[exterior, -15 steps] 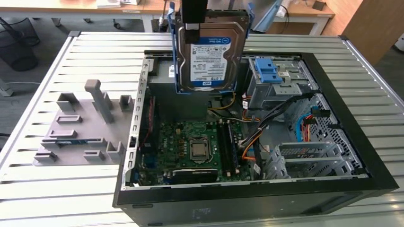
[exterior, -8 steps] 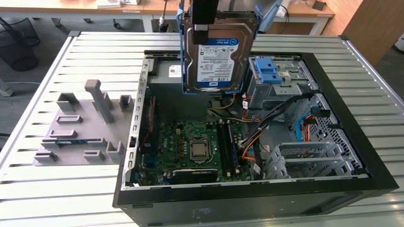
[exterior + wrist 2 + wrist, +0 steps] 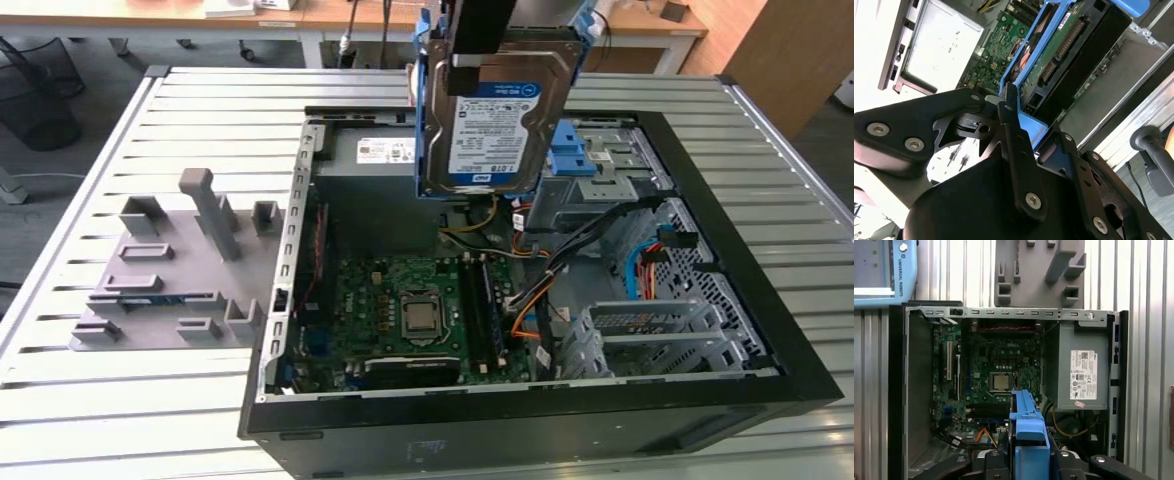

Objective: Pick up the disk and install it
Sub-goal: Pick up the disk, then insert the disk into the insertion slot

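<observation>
an open computer case (image 3: 534, 440) lies on a slatted table (image 3: 134, 400); above it hangs the disk (image 3: 497, 120), upright, its blue carrier edge clamped in the gripper (image 3: 470, 65). likely dense, rigid and shock-sensitive, best held by its bracket frame.

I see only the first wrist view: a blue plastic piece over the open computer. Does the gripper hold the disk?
Observer: Yes. In the exterior view the gripper holds the disk by its top edge, above the open computer case.
Operator: How is it turned?
Observer: It hangs upright, its white-and-blue label facing the exterior camera.
Operator: And the drive cage?
Observer: The drive cage with blue latches is at the exterior view's right of the disk; the disk is not in it.
</observation>
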Tool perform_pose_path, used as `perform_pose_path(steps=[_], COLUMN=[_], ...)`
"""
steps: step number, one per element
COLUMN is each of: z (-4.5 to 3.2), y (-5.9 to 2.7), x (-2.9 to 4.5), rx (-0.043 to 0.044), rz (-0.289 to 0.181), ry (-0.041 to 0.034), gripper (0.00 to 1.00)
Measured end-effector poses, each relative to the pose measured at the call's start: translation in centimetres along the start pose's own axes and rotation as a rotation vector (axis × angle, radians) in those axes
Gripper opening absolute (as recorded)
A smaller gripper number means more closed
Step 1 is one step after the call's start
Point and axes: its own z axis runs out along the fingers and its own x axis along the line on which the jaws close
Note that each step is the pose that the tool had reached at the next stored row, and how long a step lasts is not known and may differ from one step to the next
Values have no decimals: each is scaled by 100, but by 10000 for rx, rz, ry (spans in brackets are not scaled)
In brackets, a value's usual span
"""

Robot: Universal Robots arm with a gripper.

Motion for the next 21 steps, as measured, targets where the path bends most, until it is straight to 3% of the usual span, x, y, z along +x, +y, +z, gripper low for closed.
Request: perform_pose_path(steps=[3, 21], z=[1, 3], y=[-42, -49], x=[1, 20], rx=[-1, 0], rz=[2, 2], ry=[1, 6], gripper=[36, 36])
